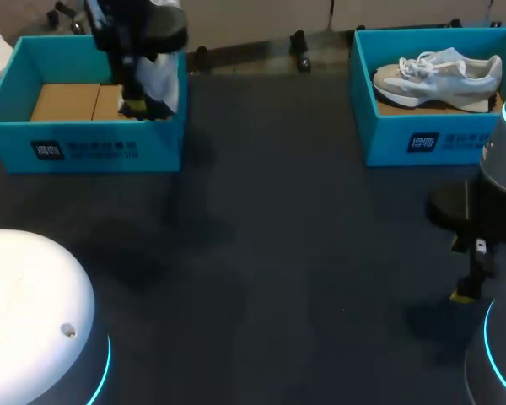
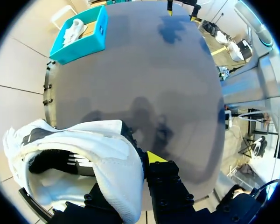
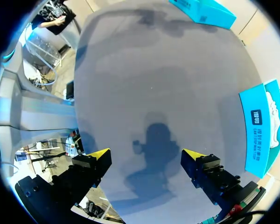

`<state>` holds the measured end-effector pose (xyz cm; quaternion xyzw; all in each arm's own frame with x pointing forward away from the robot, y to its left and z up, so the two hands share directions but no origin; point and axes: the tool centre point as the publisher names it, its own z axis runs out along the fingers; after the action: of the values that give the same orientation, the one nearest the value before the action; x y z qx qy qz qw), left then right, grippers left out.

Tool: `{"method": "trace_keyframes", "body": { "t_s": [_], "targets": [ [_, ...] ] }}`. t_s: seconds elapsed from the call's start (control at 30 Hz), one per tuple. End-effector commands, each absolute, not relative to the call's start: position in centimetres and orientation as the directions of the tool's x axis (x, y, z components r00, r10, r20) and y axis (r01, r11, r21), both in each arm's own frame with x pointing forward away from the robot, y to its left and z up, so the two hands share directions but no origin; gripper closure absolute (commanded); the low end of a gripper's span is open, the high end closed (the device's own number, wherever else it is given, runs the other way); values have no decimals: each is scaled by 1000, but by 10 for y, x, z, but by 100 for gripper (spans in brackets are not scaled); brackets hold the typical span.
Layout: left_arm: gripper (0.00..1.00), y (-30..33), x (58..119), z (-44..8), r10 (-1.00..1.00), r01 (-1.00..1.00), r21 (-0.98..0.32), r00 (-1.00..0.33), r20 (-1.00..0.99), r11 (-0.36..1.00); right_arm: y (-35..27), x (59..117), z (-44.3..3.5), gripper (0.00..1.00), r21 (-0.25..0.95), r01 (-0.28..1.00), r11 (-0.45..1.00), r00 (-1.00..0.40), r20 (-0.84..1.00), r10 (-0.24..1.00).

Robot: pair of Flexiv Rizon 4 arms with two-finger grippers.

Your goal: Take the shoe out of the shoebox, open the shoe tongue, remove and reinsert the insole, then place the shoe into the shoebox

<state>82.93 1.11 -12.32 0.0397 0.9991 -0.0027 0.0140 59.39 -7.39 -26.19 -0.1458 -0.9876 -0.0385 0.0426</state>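
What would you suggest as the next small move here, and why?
Probably carry the white shoe out over the table and set it down: the left tool holds it above the left shoebox, while the right tool hangs open over the table, able to help with the tongue there.

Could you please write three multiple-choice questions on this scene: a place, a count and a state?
1. Where is the white shoe? A. In the left end effector, over the left shoebox. B. Beside the boxes. C. On the floor.
2. How many teal shoeboxes are there? A. One. B. Two. C. Three.
3. The right end effector is: A. Shut on a shoe. B. Open, empty. C. Shut on an insole.
Answers: A, it is clamped on the shoe; B, the right shoebox makes two; B, it gapes with nothing in it.
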Motion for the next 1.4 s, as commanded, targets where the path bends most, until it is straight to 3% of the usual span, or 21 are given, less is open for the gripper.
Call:
{"method": "trace_keyframes", "body": {
  "t_s": [0.03,0.7,1.23,1.4],
  "targets": [
    [100,43,850,-113,82,83,-14,-996,-22,996,-74,593,-263,0,64,291,955,-954,94,284],
    [100,137,981,-101,93,93,19,-995,-20,996,-74,593,-263,0,64,291,955,-954,94,284],
    [100,137,981,-101,93,93,19,-995,-20,996,-74,593,-263,0,64,291,955,-954,94,284],
    [100,164,1016,-103,49,50,-13,-997,-64,999,-74,593,-263,0,64,291,955,-954,94,284]
  ]
}}
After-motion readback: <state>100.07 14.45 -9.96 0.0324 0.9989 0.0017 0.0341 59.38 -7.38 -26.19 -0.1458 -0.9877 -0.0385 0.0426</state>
